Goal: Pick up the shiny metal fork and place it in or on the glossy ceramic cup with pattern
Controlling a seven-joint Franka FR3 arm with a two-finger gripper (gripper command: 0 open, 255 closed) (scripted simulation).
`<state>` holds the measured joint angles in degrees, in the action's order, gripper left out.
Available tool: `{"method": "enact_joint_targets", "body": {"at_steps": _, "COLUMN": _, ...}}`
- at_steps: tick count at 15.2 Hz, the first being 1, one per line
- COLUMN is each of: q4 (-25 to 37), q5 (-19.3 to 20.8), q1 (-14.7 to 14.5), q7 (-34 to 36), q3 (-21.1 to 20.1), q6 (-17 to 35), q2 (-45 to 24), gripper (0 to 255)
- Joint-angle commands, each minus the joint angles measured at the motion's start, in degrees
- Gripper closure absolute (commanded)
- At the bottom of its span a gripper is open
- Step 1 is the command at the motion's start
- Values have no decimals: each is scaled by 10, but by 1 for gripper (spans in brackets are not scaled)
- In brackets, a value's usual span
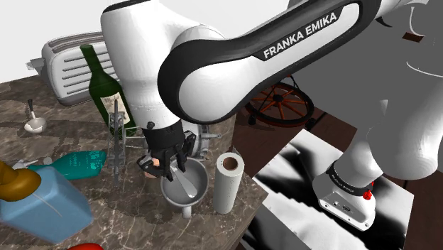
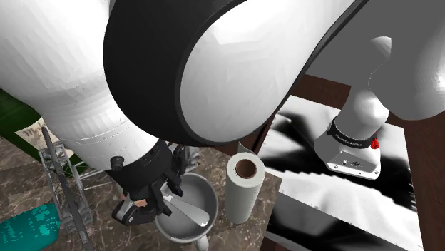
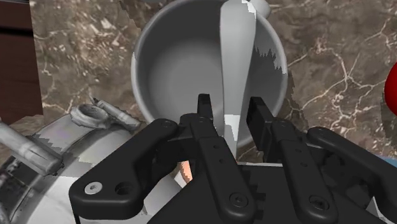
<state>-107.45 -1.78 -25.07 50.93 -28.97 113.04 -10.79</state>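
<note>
A plain grey cup (image 1: 202, 186) (image 2: 208, 194) (image 3: 165, 70) with a small handle stands on the brown marble counter near its edge. The grey metal fork (image 1: 183, 183) (image 2: 194, 211) (image 3: 235, 57) leans inside it, its far end against the cup's wall. My black gripper (image 1: 169, 165) (image 2: 160, 200) (image 3: 230, 111) hovers just over the cup's rim. Its fingers stand slightly apart on either side of the fork's upper handle, with a thin dark gap showing beside the handle.
A white paper roll (image 1: 228, 181) (image 2: 242, 187) stands upright right beside the cup, close to the counter's edge. A thin metal rack (image 1: 117, 142), green bottle (image 1: 99, 82), teal bag (image 1: 81, 163) and blue jug (image 1: 42, 206) crowd the shoulder view's left. Something red (image 3: 391, 95) lies nearby.
</note>
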Motion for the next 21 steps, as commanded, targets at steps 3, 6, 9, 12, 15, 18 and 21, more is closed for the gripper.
{"method": "enact_joint_targets", "body": {"at_steps": 3, "q4": -3, "q5": 1, "q1": -1, "q7": 1, "q3": 0, "q6": -1, "q2": -5, "gripper": 255}}
{"method": "enact_joint_targets", "body": {"at_steps": 6, "q4": 2, "q5": 2, "q1": -3, "q7": 4, "q3": -1, "q6": -3, "q2": -8, "gripper": 0}}
{"method": "enact_joint_targets", "body": {"at_steps": 9, "q4": -3, "q5": 1, "q1": -1, "q7": 1, "q3": 0, "q6": -1, "q2": -4, "gripper": 0}}
{"method": "enact_joint_targets", "body": {"at_steps": 12, "q4": 42, "q5": -4, "q1": 3, "q7": -2, "q3": 0, "q6": -57, "q2": 6, "gripper": 0}}
{"method": "enact_joint_targets", "body": {"at_steps": 15, "q4": 56, "q5": -5, "q1": 3, "q7": -3, "q3": 0, "q6": -72, "q2": 8, "gripper": 0}}
{"method": "enact_joint_targets", "body": {"at_steps": 18, "q4": 56, "q5": -5, "q1": 3, "q7": -3, "q3": 0, "q6": -72, "q2": 8, "gripper": 0}}
{"method": "enact_joint_targets", "body": {"at_steps": 21, "q4": 56, "q5": -5, "q1": 3, "q7": -3, "q3": 0, "q6": -72, "q2": 8, "gripper": 0}}
